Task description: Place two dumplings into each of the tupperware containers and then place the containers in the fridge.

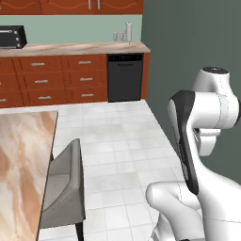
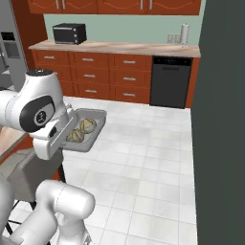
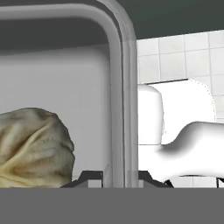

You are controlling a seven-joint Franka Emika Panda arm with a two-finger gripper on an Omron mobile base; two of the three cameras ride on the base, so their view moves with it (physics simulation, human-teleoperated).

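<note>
A shallow pale grey tupperware container [image 2: 94,125] hangs level above the tiled floor, in front of the arm. Two tan crinkled dumplings lie in it, one [image 2: 87,125] farther and one [image 2: 75,136] closer to the hand. My gripper [image 3: 119,178] is shut on the container's rim [image 3: 120,109], one fingertip inside the wall and one outside. In the hand view one dumpling [image 3: 33,148] sits large at the lower left, inside the tray. A tall grey appliance with a dark panel [image 2: 9,48] at the far left edge may be the fridge; I cannot tell for certain.
A marble-topped table [image 1: 23,160] and a grey chair [image 1: 66,188] stand to the left. Red-brown cabinets with a wooden counter [image 2: 115,48], a black dishwasher [image 2: 171,82] and a small black oven [image 2: 69,33] line the back wall. A dark wall [image 2: 222,119] closes the right side.
</note>
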